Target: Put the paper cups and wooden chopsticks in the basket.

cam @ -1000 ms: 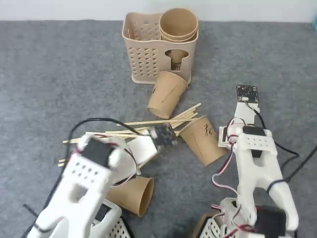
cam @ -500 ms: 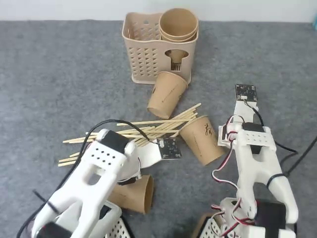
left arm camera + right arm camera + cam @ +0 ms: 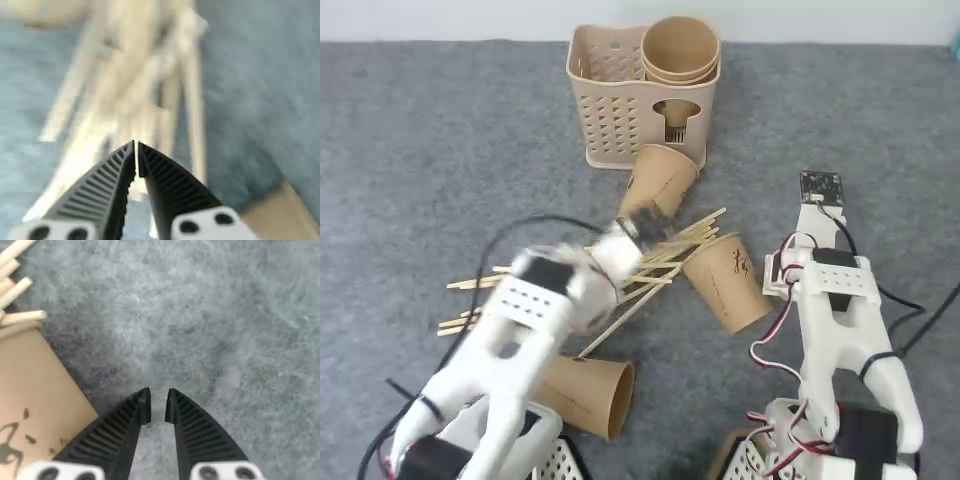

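Wooden chopsticks [image 3: 692,230] are scattered in a loose fan mid-counter, between three paper cups lying loose. One cup [image 3: 658,188] is tipped against the front of the basket [image 3: 610,110], one [image 3: 730,280] lies on its side at the fan's right end, and one [image 3: 588,395] lies near the front edge. More cups [image 3: 680,48] are stacked inside the basket's right half, at the far edge. The left end effector [image 3: 136,147] is poised over the chopsticks, its jaws almost touching; no stick can be seen between them. The right end effector [image 3: 158,400] is held over the grey counter [image 3: 440,150] beside the side-lying cup, jaws narrowly parted, gripping nothing. Open carpet is seen far left and right.
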Controlling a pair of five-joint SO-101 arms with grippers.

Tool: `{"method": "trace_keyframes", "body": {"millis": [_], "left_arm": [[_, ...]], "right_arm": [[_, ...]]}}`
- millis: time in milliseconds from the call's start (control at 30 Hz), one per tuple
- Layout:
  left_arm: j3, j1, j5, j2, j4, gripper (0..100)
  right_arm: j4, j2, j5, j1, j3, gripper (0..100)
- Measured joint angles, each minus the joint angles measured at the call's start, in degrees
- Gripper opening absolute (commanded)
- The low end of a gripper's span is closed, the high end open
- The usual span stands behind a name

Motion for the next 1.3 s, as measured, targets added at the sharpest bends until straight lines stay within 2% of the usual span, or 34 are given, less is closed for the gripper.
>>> {"method": "trace_keyframes", "body": {"millis": [167,333,433,633,800,900,1000,1067,1167,1300], "left_arm": [[-12.1,-14.1,4.9,0.0,3.2,1],[-18.8,-26.6,7.6,0.0,8.4,1],[-19.0,-32.3,7.6,0.2,8.9,1],[-16.9,-39.7,7.6,0.3,8.9,1],[-11.5,-42.8,7.6,0.3,4.0,1],[-8.3,-45.4,7.6,0.3,-1.1,1],[-5.5,-49.1,8.0,0.3,-6.9,1],[-3.6,-52.0,11.3,0.3,-10.7,1],[-1.6,-57.2,17.2,0.3,-17.2,1],[-1.0,-64.5,22.2,0.8,-23.6,1]], "right_arm": [[7.8,-12.0,-0.9,-0.9,0.0,8.4],[18.5,-28.0,-0.9,-6.3,0.0,26.1],[26.1,-35.8,0.1,-14.3,0.0,32.3],[42.0,-40.0,13.6,-33.7,-4.3,31.4],[53.5,-39.6,36.7,-49.9,-10.4,31.4],[54.2,-38.9,44.8,-59.6,-11.7,31.4],[53.7,-37.9,46.1,-69.0,-11.9,31.4],[52.0,-37.1,46.2,-74.2,-12.0,31.4],[47.7,-35.9,44.4,-78.0,-12.0,31.4],[37.9,-35.3,41.5,-78.7,-8.7,31.4]]}}
